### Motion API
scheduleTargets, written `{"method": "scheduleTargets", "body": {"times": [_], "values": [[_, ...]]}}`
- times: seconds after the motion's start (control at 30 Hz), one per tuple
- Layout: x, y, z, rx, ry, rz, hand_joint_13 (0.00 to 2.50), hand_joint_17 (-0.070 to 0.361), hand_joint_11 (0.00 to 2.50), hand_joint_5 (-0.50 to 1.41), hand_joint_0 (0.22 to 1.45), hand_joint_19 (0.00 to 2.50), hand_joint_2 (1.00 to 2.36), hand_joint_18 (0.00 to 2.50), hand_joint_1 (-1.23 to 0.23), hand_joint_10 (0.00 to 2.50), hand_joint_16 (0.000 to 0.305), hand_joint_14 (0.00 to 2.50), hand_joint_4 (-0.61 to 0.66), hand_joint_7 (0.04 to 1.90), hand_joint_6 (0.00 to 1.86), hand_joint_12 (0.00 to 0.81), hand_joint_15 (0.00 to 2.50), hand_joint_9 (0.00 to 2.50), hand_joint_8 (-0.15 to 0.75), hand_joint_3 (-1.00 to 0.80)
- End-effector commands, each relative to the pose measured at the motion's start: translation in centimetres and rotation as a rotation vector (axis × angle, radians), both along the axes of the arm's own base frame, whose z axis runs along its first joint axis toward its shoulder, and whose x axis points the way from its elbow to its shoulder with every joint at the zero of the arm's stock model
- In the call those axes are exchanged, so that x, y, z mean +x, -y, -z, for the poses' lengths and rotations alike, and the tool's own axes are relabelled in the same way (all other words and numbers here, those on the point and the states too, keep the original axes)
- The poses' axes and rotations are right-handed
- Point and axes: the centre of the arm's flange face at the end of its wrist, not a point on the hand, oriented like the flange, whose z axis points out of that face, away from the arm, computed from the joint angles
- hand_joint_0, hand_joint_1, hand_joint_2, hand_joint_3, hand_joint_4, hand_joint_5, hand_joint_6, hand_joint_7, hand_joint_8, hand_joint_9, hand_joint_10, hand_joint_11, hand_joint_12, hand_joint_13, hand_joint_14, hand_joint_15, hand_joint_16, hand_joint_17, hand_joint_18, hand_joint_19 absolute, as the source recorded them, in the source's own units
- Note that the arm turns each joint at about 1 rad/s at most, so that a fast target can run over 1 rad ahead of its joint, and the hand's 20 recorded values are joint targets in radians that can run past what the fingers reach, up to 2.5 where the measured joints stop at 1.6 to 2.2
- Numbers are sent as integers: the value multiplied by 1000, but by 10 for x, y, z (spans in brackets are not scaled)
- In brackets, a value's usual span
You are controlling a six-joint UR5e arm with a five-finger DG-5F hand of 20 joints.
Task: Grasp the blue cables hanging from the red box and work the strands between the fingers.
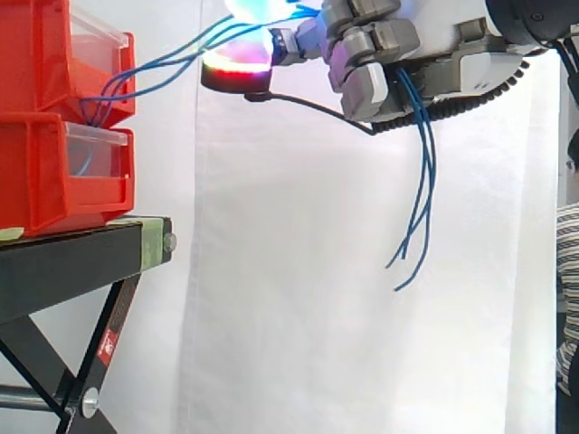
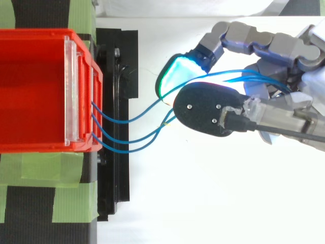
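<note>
Three thin blue cables (image 2: pixel 124 151) leave the front of the lower red box at upper left. They sag, then rise rightward into the hand (image 2: pixel 284 48) at upper right. Its curled fingers clamp them between glowing pads, and the loose ends dangle below it in the side view. Two red bins are stacked, the lower bin (image 1: pixel 45 181) resting on a black stand (image 1: pixel 63 271). A small red label (image 1: pixel 107 346) on its leg is unreadable.

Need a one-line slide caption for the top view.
Robot hand grips three blue cables strung from the red bin, strands threaded between its fingers.
</note>
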Motion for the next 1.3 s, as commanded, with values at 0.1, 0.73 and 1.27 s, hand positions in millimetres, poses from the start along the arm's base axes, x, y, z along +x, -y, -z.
{"method": "scheduleTargets", "body": {"times": [0.1,0.73,1.27], "values": [[0,0,-1,3,6,3,1081,104,2500,371,1131,1184,1007,1462,-652,2500,46,2500,130,1472,233,419,1644,987,384,303],[1,1,-1,-3,3,16,1081,104,2500,542,1291,1184,1024,1462,-609,2500,46,2500,286,1122,21,419,1644,987,384,124],[0,1,-1,1,8,22,1081,104,2500,57,1062,1184,1021,1462,-790,2500,46,2500,117,1238,1026,419,1644,987,384,46]]}}
